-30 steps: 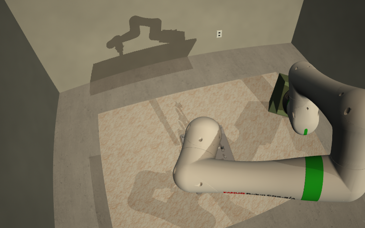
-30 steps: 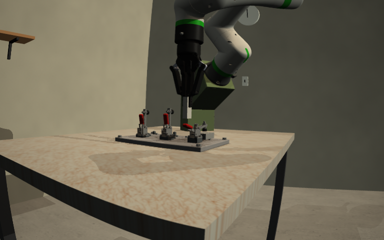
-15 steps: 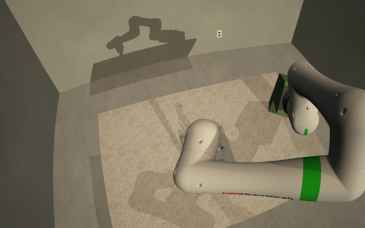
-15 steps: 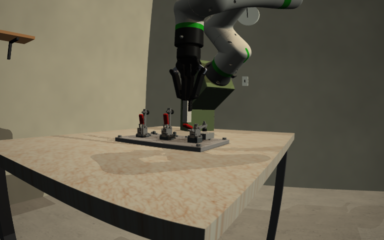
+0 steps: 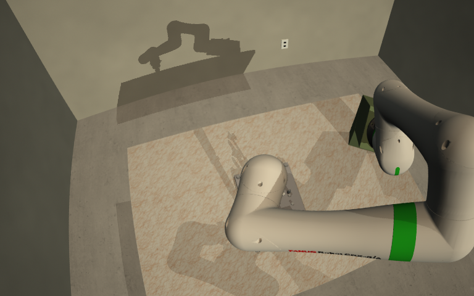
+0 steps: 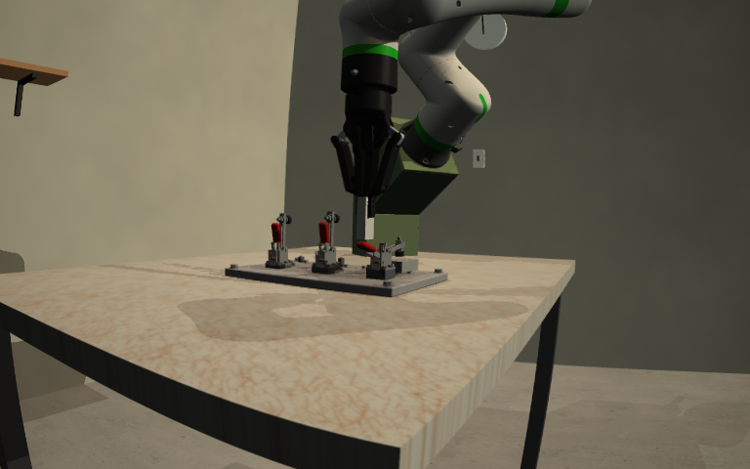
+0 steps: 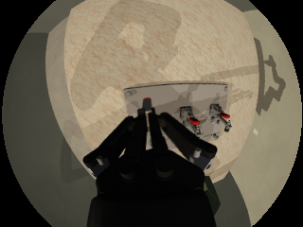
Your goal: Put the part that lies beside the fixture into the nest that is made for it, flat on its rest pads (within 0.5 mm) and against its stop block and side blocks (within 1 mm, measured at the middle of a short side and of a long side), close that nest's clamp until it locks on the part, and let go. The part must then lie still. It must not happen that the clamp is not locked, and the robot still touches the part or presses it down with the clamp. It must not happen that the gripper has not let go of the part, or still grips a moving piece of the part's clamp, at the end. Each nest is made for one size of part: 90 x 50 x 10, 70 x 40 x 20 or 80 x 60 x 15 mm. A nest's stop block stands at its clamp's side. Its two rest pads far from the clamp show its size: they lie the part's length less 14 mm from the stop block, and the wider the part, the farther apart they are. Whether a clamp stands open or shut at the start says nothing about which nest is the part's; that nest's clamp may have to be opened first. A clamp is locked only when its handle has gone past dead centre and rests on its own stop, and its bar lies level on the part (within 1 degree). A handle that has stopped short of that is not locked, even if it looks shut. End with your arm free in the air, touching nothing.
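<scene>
Red handle [image 6: 365,245] is down on the clamp nearest the exterior camera; grey part [image 6: 407,265] sits by its bar, looks nested. Gripper [image 6: 364,238] [image 7: 147,105] hangs above that clamp, fingers together, nothing held. Likely pressing or checking the lock; next: confirm past dead centre, then lift clear. Fixture plate [image 6: 310,282] [image 7: 166,96] on veined tabletop [image 6: 265,364] [image 7: 204,47], plain walls beyond.

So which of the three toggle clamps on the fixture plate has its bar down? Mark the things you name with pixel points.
The clamp at the right end in the exterior view [image 6: 380,265], nearest the gripper [image 6: 365,237]: its red handle leans over low, while the other two handles stand upright, bars raised.
</scene>
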Action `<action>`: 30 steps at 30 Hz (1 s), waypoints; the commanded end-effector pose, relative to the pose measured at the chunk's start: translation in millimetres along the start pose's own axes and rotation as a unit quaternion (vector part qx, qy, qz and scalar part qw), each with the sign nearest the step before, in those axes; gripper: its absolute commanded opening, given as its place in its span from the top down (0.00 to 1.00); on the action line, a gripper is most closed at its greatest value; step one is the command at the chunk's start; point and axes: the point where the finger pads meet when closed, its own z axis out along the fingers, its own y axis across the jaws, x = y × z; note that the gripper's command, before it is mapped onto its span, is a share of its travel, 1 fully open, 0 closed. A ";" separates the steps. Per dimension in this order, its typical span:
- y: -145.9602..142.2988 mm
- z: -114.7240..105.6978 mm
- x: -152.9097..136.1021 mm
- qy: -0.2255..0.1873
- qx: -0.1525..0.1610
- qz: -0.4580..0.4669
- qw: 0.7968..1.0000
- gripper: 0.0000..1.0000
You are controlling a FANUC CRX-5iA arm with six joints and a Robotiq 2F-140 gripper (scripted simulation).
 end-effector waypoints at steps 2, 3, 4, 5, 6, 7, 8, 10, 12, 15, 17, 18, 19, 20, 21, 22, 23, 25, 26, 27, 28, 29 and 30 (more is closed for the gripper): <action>0.1 0.5 0.2 0.000 0.000 0.000 1.000 1.00; 0.1 0.9 0.2 0.000 0.000 0.000 1.000 1.00; 0.1 1.2 0.2 0.000 0.000 0.000 1.000 1.00; 0.1 1.3 0.2 0.000 0.000 0.000 1.000 1.00; 0.1 1.3 0.2 0.000 0.000 0.000 1.000 1.00; 0.1 1.3 0.2 0.000 0.000 0.000 1.000 1.00; 0.1 1.3 0.2 0.000 0.000 0.000 1.000 1.00; 0.1 1.3 0.2 0.000 0.000 0.000 1.000 1.00; 0.1 1.3 0.2 0.000 0.000 0.000 1.000 1.00; 0.1 1.3 0.2 0.000 0.000 0.000 1.000 1.00; 0.1 1.5 0.2 0.000 0.000 0.000 1.000 1.00; 0.1 1.5 0.2 0.000 0.000 0.000 1.000 1.00; 0.1 1.5 0.2 0.000 0.000 0.000 1.000 1.00; 0.1 1.7 0.2 0.000 0.000 0.000 1.000 1.00; 0.1 2.1 0.2 0.000 0.000 0.000 1.000 1.00; 0.1 2.5 0.2 0.000 0.000 0.000 1.000 1.00; 0.1 2.9 0.2 0.000 0.000 0.000 1.000 1.00; 0.1 3.3 0.2 0.000 0.000 0.000 1.000 1.00; 0.1 3.3 0.2 0.000 0.000 0.000 1.000 1.00; 0.1 3.3 0.2 0.000 0.000 0.000 1.000 1.00; 0.1 3.3 0.2 0.000 0.000 0.000 1.000 1.00; 0.1 3.3 0.2 0.000 0.000 0.000 1.000 1.00; 0.1 3.3 0.2 0.000 0.000 0.000 1.000 1.00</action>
